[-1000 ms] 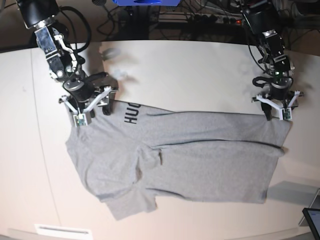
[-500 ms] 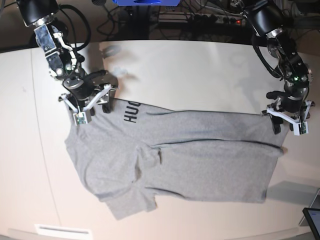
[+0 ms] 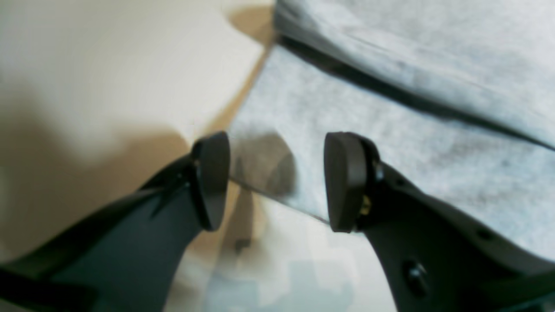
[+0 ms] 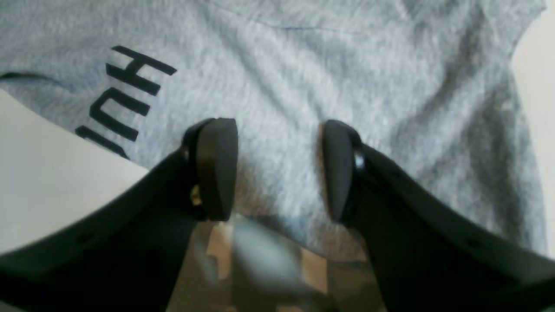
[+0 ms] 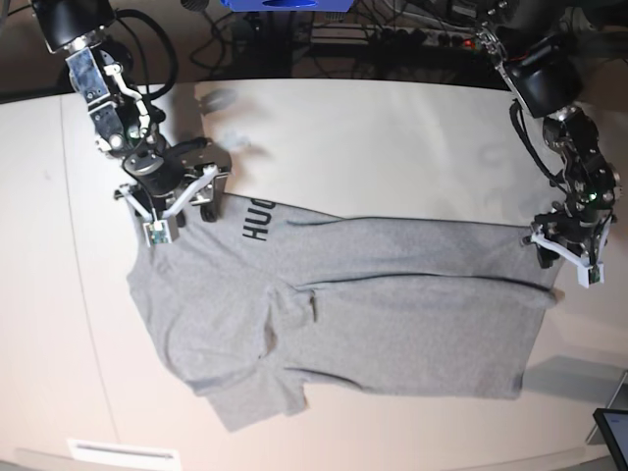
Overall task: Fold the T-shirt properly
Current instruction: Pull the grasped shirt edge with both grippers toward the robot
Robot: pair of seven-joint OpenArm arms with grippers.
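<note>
The grey T-shirt (image 5: 392, 314) lies spread on the table, partly folded, with black lettering (image 5: 257, 218) near its upper left. My right gripper (image 5: 191, 208) is open just above the shirt beside the lettering; in the right wrist view (image 4: 279, 169) cloth (image 4: 390, 86) lies under both fingers and the letters (image 4: 125, 95) show at left. My left gripper (image 5: 564, 263) is open at the shirt's far right corner. In the left wrist view (image 3: 277, 182) the shirt's corner edge (image 3: 269, 164) lies between the fingers, with a folded layer (image 3: 412, 56) beyond.
The pale table (image 5: 392, 147) stretches behind the shirt. Cables and a power strip (image 5: 392, 39) lie past its back edge, with a blue object (image 5: 285, 4) at top. A screen corner (image 5: 613, 432) sits at lower right and a white label (image 5: 123, 452) at lower left.
My left arm has moved right and down, from the shirt's top edge to its far right corner. My right arm has stayed almost still. The shirt has not moved.
</note>
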